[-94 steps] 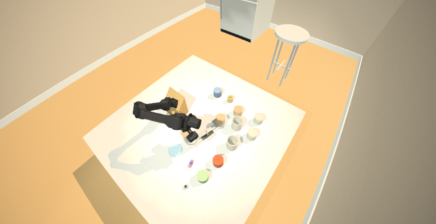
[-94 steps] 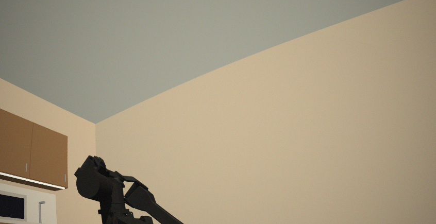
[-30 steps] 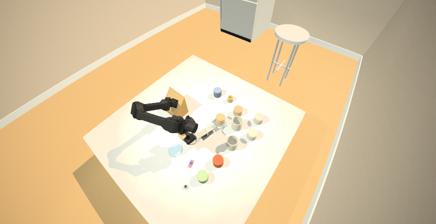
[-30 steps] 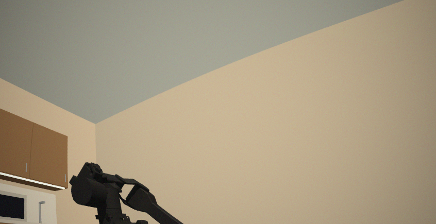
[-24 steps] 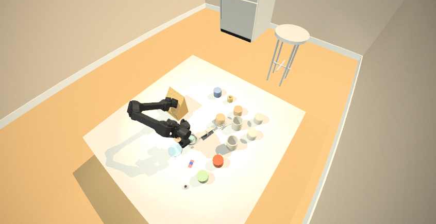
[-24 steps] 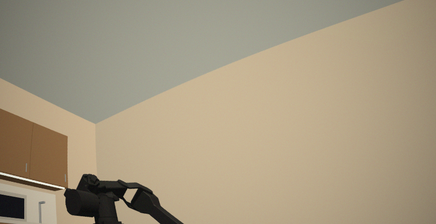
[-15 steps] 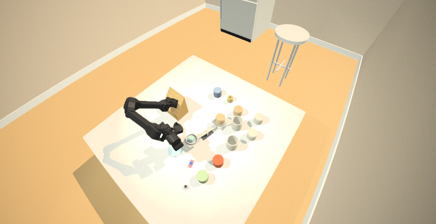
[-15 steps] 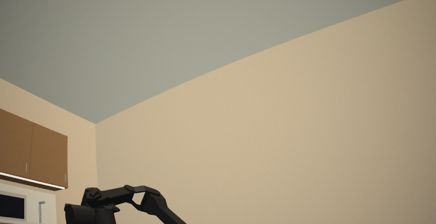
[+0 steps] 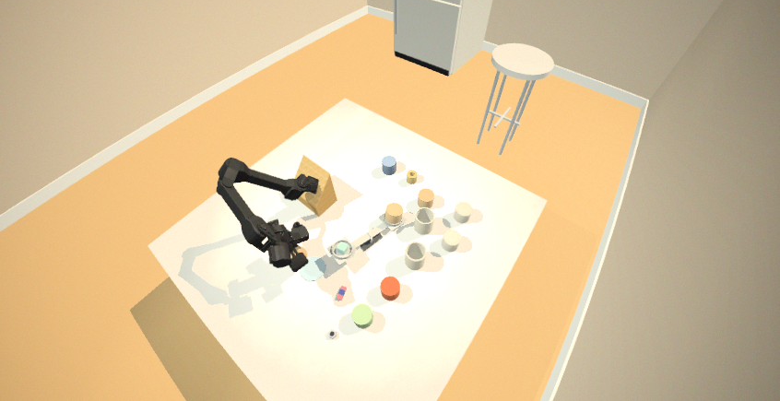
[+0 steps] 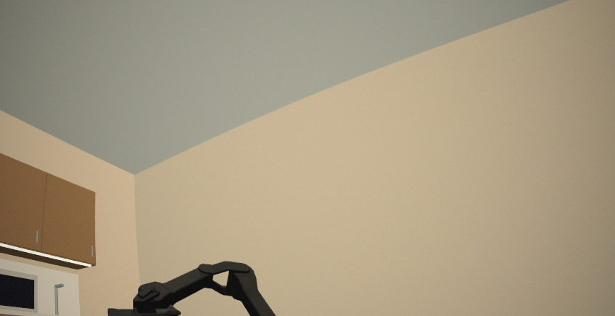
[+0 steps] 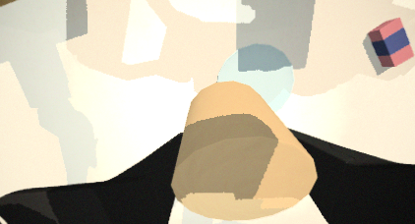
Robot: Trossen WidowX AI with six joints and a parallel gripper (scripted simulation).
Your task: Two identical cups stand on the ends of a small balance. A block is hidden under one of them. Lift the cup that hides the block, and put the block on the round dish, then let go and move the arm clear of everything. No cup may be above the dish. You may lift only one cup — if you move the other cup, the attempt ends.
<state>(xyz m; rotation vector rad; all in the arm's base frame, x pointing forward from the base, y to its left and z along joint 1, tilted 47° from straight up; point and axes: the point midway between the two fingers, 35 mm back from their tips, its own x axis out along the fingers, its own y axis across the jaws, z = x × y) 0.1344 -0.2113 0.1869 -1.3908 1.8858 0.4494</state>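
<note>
My gripper point(image 9: 300, 250) point(image 11: 229, 134) is shut on an orange cup point(image 9: 303, 252) point(image 11: 231, 100), held in the air beside the round dish. The pale blue dish point(image 9: 314, 269) point(image 11: 280, 88) lies on the table; in the wrist view the cup hides its lower left part. The small pale green block point(image 9: 341, 247) lies uncovered inside the ring at the near end of the balance point(image 9: 361, 240). The other orange cup point(image 9: 394, 212) stands on the far end of the balance. Part of the held cup is hidden by the gripper in the top view.
A wooden wedge point(image 9: 322, 194) stands beside the arm. A striped block point(image 9: 340, 292) point(image 11: 391, 42) lies near the dish. A red cylinder point(image 9: 390, 288) and a green cylinder point(image 9: 361, 315) stand toward the front. Two grey cups point(image 9: 424, 221) point(image 9: 415, 255) stand right of the balance.
</note>
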